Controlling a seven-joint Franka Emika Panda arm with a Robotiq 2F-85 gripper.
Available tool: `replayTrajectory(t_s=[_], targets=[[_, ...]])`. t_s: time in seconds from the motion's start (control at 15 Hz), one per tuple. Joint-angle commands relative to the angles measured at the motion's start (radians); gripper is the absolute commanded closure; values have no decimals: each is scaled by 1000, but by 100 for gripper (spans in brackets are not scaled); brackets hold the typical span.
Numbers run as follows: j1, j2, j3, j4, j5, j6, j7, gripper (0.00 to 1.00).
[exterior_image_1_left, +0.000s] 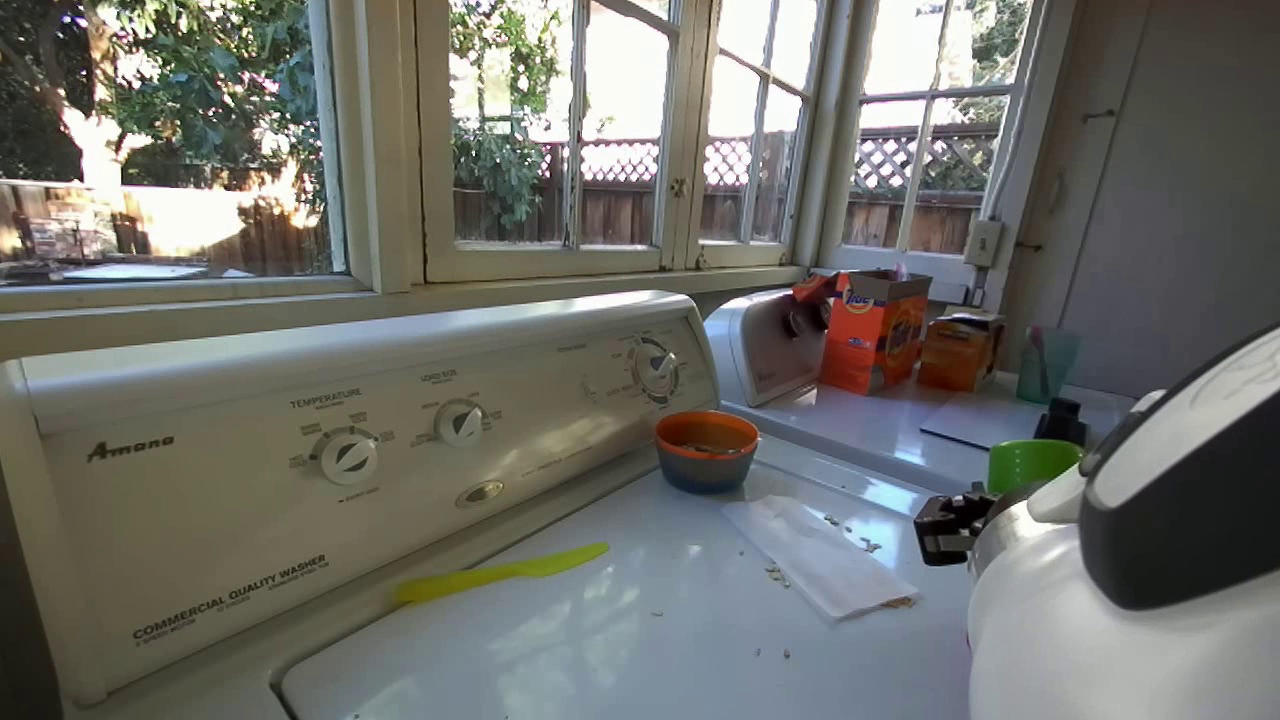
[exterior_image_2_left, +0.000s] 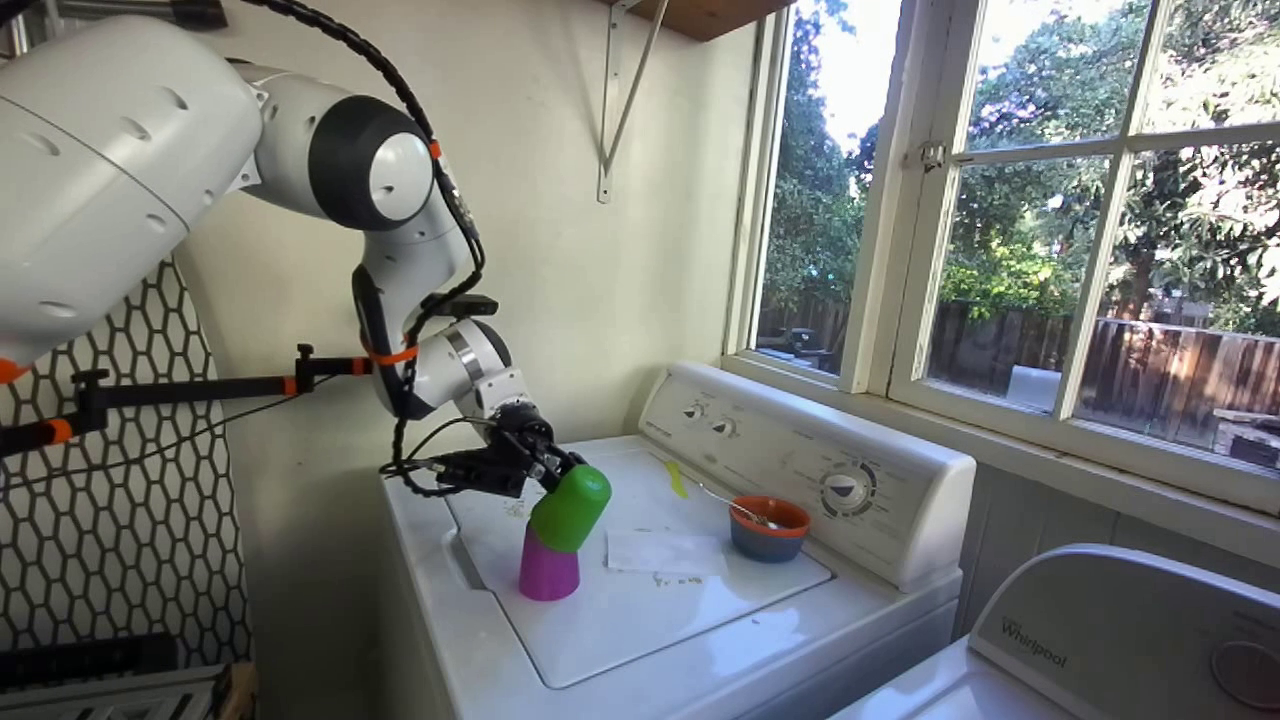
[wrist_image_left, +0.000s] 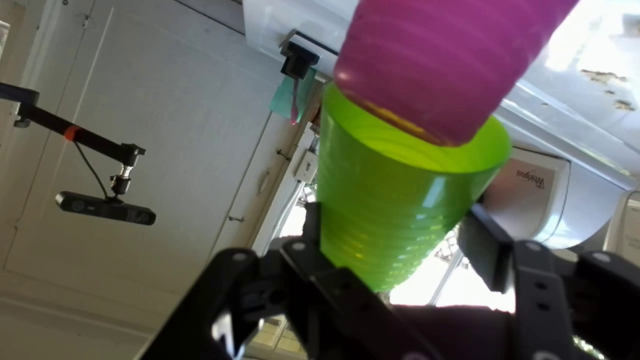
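Long axis slanted, the green cup (exterior_image_2_left: 573, 508) points mouth-down.

We see a ribbed, glossy green plastic cup (exterior_image_2_left: 574, 506) held clear of the washer lid (exterior_image_2_left: 650, 628), upside down and tilted, its wide mouth angled down over the narrow end of a magenta plastic cup (exterior_image_2_left: 549, 577). We find the magenta plastic cup, faintly ringed, standing mouth-down on the washer lid. We cannot tell whether they touch.

The gripper (exterior_image_2_left: 562, 470) holds a green cup (exterior_image_2_left: 573, 509) tilted over a pink cup (exterior_image_2_left: 549, 577) on the washer (exterior_image_2_left: 620, 632), near white paper (exterior_image_2_left: 666, 553).
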Motion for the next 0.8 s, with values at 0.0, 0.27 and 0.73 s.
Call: replayTrajectory(t_s=[0.0,0.27,0.73], targets=[[39,44,-18,55,-12,-67,7,55],[54,61,-22,77,-8,-92,-1,55],[65,91,-33,100,1,-115,-6,55]])
